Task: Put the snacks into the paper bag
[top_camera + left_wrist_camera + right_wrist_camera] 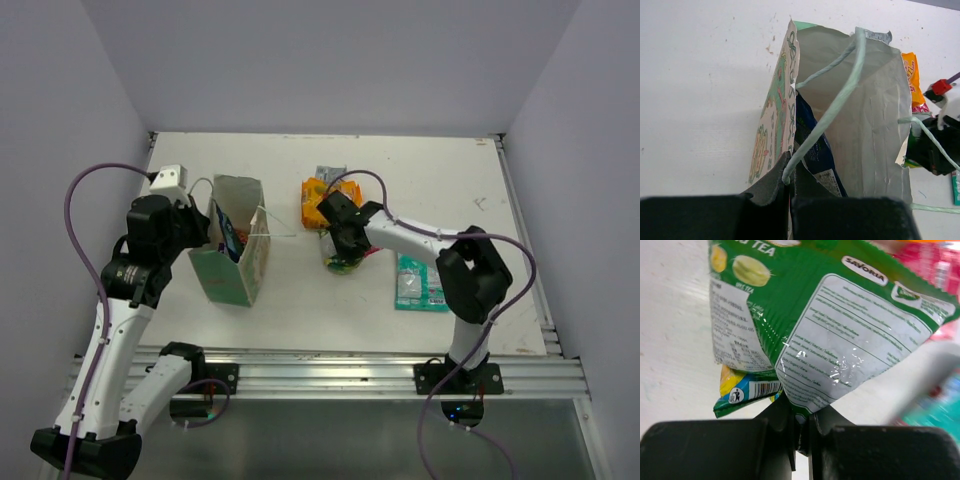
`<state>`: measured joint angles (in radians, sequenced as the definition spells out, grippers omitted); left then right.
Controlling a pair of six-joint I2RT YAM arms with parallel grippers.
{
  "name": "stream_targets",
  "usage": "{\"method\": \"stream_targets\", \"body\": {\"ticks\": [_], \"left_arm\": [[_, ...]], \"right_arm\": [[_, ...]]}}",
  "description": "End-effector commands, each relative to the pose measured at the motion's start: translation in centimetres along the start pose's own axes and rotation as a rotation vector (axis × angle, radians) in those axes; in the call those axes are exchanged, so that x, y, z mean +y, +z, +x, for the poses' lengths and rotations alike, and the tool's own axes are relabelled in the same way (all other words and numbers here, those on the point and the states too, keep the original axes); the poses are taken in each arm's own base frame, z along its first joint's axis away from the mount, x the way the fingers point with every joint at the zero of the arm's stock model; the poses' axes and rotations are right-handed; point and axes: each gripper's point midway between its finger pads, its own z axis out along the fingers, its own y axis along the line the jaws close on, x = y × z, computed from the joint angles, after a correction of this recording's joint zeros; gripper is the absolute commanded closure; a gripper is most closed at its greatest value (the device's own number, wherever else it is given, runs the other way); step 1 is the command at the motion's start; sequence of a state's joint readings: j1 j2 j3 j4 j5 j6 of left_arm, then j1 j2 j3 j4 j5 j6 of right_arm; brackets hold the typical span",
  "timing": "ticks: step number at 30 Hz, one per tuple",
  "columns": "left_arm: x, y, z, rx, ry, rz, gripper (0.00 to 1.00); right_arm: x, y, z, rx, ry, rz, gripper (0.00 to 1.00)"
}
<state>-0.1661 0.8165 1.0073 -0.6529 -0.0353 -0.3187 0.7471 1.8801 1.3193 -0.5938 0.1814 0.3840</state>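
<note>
Now, the right end effector [345,240] pinches a green packet [345,263], ready to carry it to the paper bag [232,250] that the left end effector [203,228] grips.
Top view: the paper bag stands upright on the worktop [300,310], with the left end effector at its left rim. The green packet is right of the bag, near an orange packet [313,195], and a teal packet [418,282] is further right. Left wrist view: jaws closed on the bag's rim beside a string handle [835,105], with a dark blue packet [815,150] inside the bag. Right wrist view: jaws closed tight on the green packet's corner. Held by a corner it will likely dangle, so lift it clear, cross above the bag's mouth, avoid the handles, and let go only over the opening.
</note>
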Motion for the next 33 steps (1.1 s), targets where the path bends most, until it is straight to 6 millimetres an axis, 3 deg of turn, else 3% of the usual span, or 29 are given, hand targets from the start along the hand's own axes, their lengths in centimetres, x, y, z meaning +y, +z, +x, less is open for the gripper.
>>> {"method": "stream_targets", "body": {"ticks": [1,2,4,5,7,10,16,18,20,21,26,30,31,33], "left_arm": [[-0.2,-0.2,-0.9,-0.024,0.008,0.001,1.0],[-0.2,-0.1,-0.8,-0.022,0.007,0.002,1.0],[-0.2,0.1,-0.9,-0.023,0.002,0.004,1.0],[-0.2,0.1,-0.7,-0.018,0.001,0.004,1.0],[-0.3,0.1,-0.7,-0.02,0.001,0.006,1.0],[-0.3,0.1,-0.8,-0.021,0.002,0.005,1.0],[-0.2,-0.1,-1.0,-0.026,0.005,-0.002,1.0],[-0.1,-0.1,-0.9,-0.025,0.005,-0.002,1.0],[-0.2,-0.1,-1.0,-0.027,0.005,0.002,1.0],[-0.3,0.0,-0.9,-0.023,0.005,0.005,1.0],[-0.3,0.0,-0.6,-0.018,0.004,0.012,1.0],[-0.3,-0.1,-0.7,-0.024,0.005,0.014,1.0],[-0.3,-0.2,-0.6,-0.024,0.005,0.012,1.0],[-0.3,-0.2,-0.5,-0.024,0.007,0.012,1.0]], "right_arm": [[-4.2,-9.9,-5.5,-0.179,-0.022,0.148,1.0],[-3.6,-14.0,-9.6,-0.304,0.002,0.119,1.0],[-3.1,-17.8,-12.5,-0.373,-0.007,0.083,1.0],[-1.8,-22.6,-16.1,-0.496,0.017,0.001,1.0],[0.4,-26.8,-19.7,-0.594,0.013,-0.105,1.0],[5.5,-29.7,-21.8,-0.645,-0.037,-0.303,1.0],[16.0,-30.7,-20.0,-0.583,-0.096,-0.716,1.0],[19.1,-29.3,-18.3,-0.515,-0.133,-0.765,1.0],[21.1,-29.2,-16.7,-0.468,-0.175,-0.796,1.0],[22.1,-27.7,-15.9,-0.421,-0.191,-0.804,1.0],[24.5,-25.1,-13.6,-0.344,-0.225,-0.816,1.0],[23.7,-22.5,-12.7,-0.292,-0.228,-0.729,1.0],[23.2,-22.1,-12.2,-0.27,-0.228,-0.706,0.8],[22.5,-22.3,-12.3,-0.284,-0.234,-0.675,0.49]]}}
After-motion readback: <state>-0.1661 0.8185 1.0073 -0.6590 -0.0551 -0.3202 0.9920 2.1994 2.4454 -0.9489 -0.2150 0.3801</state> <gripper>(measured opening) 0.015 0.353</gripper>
